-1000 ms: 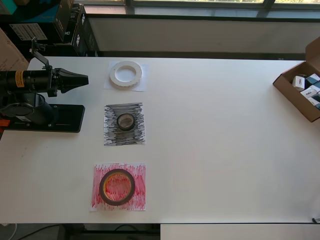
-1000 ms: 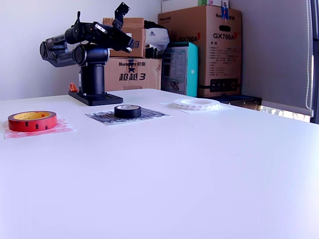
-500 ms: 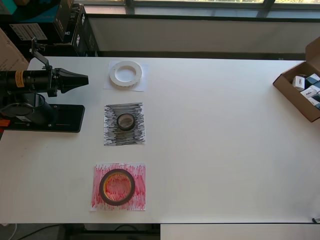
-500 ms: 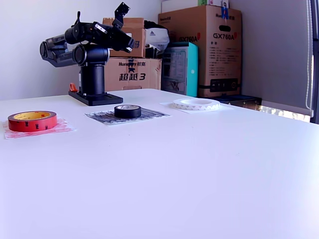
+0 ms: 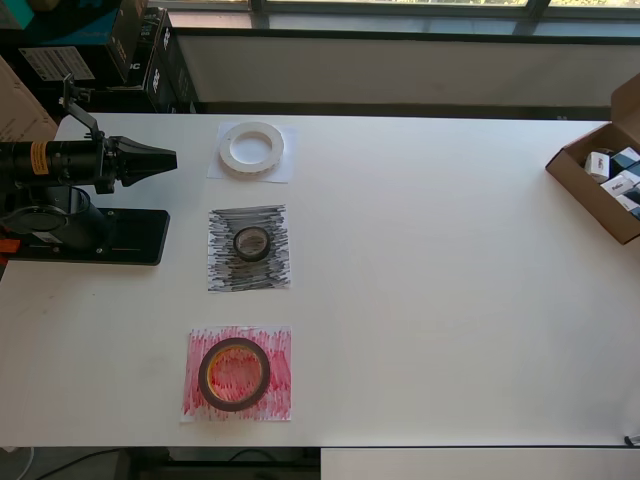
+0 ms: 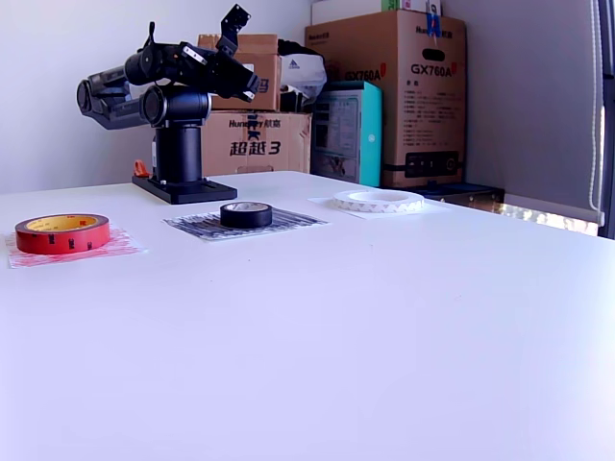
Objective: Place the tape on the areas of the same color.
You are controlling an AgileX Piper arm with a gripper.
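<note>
On the white tabletop [image 5: 450, 300] three paper patches lay in a column at the overhead view's left. The white ring [image 5: 252, 147] sat on the plain white patch [image 5: 284, 168] at the far end, the small black roll [image 5: 252, 243] rested near the middle of the black scribbled patch [image 5: 222, 270], and the reddish-brown roll [image 5: 234, 374] lay flat on the red scribbled patch [image 5: 280, 390] nearest the front edge. In the exterior view the same rolls ran from the red one [image 6: 61, 233] at the left, through the black one [image 6: 246, 214], to the white one [image 6: 379, 201] further right. The arm was folded over its black base [image 5: 120, 240], well apart from every roll. Its claw [image 5: 165, 158] pointed toward the white ring, its tips drawn together and holding nothing. An open cardboard box [image 5: 590, 190] stood at the overhead view's right edge.
</note>
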